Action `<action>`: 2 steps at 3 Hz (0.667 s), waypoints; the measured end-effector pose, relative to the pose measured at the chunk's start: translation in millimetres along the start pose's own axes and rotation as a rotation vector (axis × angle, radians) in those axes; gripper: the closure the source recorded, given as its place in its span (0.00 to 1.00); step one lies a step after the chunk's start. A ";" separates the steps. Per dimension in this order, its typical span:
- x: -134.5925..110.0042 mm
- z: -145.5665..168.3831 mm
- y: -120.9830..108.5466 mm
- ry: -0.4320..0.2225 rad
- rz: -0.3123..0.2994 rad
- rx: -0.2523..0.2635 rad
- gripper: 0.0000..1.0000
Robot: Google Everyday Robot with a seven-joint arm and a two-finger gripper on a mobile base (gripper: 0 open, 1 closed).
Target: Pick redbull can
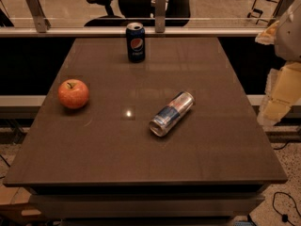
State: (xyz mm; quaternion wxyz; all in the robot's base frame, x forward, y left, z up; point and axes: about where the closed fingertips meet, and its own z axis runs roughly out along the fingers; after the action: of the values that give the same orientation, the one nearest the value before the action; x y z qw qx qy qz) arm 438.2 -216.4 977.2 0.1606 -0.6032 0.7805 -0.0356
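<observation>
The redbull can (pixel 171 113) lies on its side near the middle of the brown table (pixel 141 159), slim, silver and blue with a red mark, its open silver end pointing to the front left. My gripper (pixel 277 98) hangs at the right edge of the view, beside the table's right side and well to the right of the can. It holds nothing that I can see.
A dark blue Pepsi can (pixel 135 42) stands upright at the table's far edge. A red apple (pixel 73 93) sits at the left. A glass railing (pixel 155 13) runs behind the table, with office chairs beyond it. Cables lie on the floor at the front right.
</observation>
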 end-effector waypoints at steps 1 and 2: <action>-0.4 -2.9 -1.5 -0.005 -0.002 0.008 0.00; 1.1 -17.5 -12.5 -0.022 -0.013 0.049 0.00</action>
State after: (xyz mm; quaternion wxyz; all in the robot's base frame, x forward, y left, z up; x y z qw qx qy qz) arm 444.5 -223.3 996.6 0.1836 -0.6044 0.7737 -0.0491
